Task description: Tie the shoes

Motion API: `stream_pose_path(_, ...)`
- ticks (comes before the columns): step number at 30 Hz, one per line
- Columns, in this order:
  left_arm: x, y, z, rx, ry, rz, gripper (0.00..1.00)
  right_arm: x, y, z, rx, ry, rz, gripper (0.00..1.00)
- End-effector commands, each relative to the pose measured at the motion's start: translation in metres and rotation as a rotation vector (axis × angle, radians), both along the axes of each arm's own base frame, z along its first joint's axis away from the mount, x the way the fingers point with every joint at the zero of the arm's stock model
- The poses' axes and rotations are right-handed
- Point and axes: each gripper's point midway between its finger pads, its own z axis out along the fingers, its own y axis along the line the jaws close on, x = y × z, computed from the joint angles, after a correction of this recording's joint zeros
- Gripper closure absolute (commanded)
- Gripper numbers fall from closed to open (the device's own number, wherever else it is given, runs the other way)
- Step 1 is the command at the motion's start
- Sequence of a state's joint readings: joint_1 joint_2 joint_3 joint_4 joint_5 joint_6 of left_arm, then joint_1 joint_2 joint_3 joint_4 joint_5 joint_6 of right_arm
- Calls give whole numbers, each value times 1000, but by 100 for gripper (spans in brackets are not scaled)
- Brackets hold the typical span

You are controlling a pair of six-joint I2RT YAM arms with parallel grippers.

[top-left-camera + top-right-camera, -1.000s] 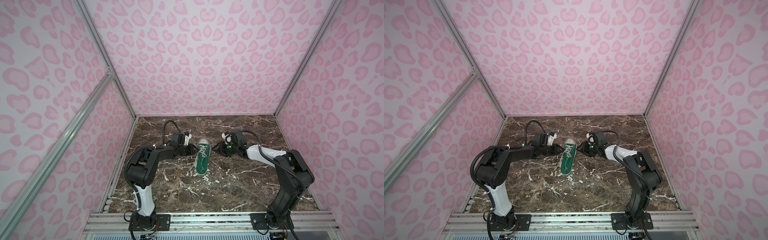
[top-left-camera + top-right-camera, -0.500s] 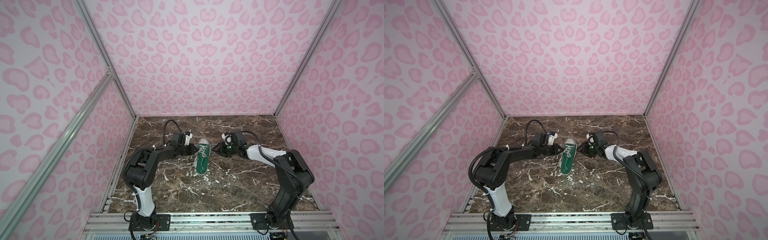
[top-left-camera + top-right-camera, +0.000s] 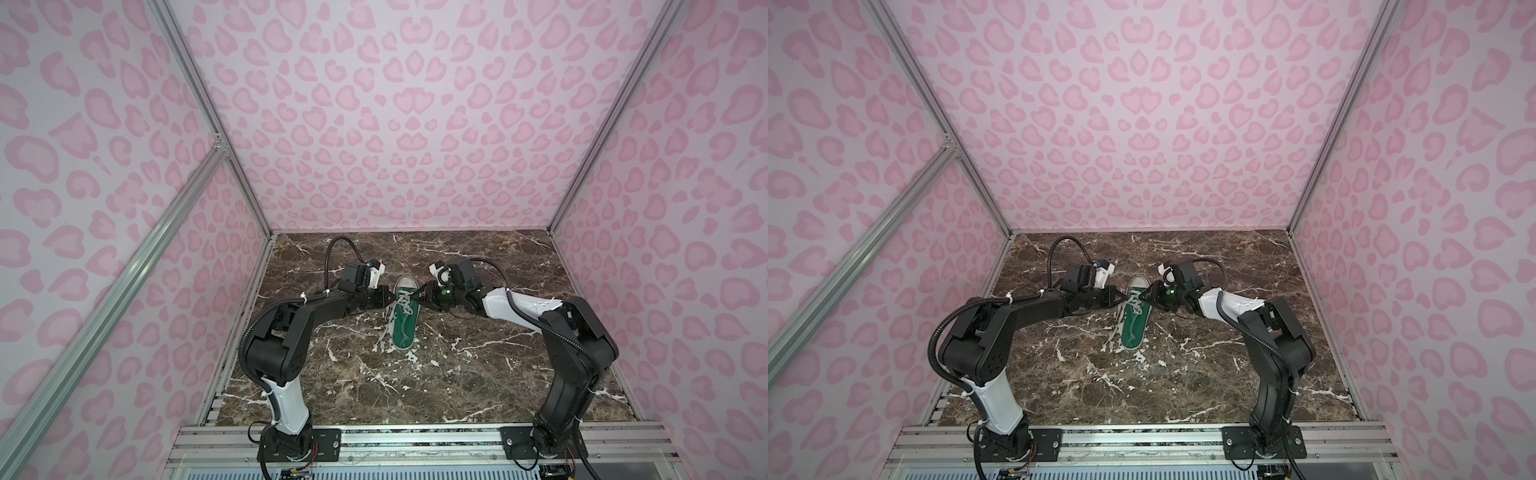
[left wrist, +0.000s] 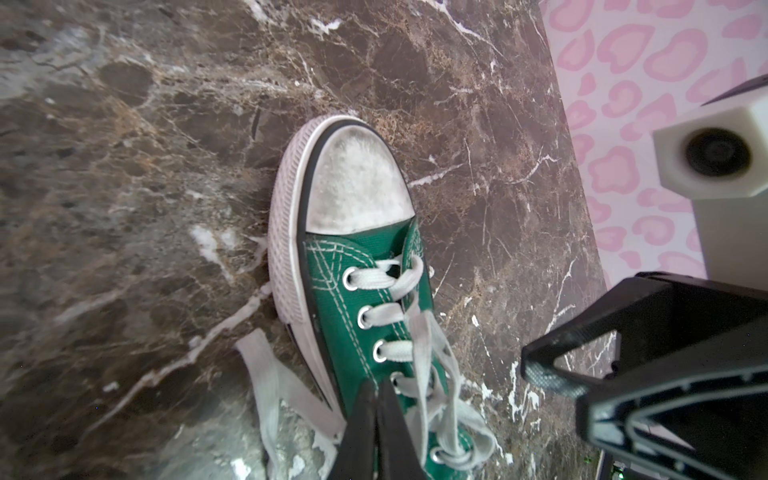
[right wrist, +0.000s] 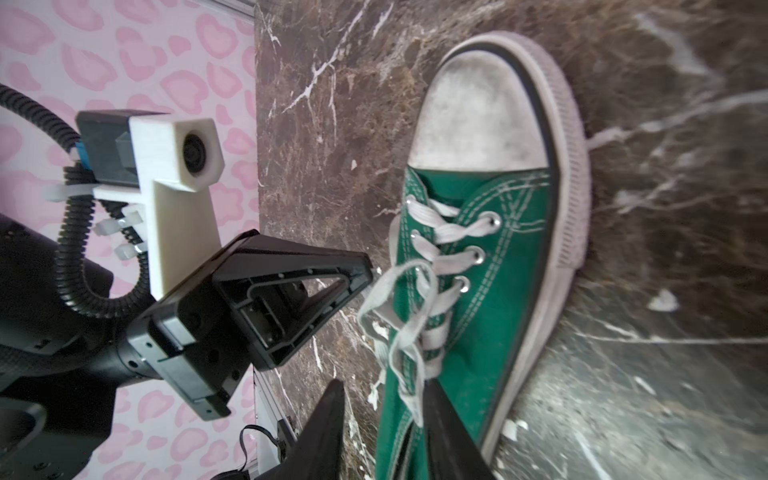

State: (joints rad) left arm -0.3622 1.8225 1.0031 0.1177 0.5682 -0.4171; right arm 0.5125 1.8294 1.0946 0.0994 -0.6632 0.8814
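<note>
your left hand: shut, hold on laces unclear
your right hand: half open around laces
shoe: on bench

Both arms stretched low, elbows out, wrists converging at centre. On left, left gripper pinched tight, fingertips meeting. On right, right gripper jaws parted, clear gap, tips nearly facing its partner.

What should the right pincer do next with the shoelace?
Probably close on the lace: the right pincer is open, with a loose strand between its fingers over the green shoe. The laces are not tied yet.
</note>
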Motion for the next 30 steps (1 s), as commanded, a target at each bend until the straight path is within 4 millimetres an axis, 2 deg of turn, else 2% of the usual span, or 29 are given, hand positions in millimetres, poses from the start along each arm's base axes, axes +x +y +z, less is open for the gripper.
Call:
stream_pose_path(1,-1,-1,8,-8,-13,-5,93,10,13,7,66,2,-23,73)
stream_pose_path(8,-5,-5,13,-13,-14,-17,93,14,36,7,140,18,-24,84)
stream_pose_path(13,-7,-7,11,-16,-9,-18,94,15,43,2,151,31,-30,85)
stream_pose_path(26,-6,-6,18,-19,-23,-13,94,7,27,-42,47,112,-79,86)
stream_pose_path(30,-8,-6,21,-13,-30,-16,94,6,23,-43,9,105,-79,86)
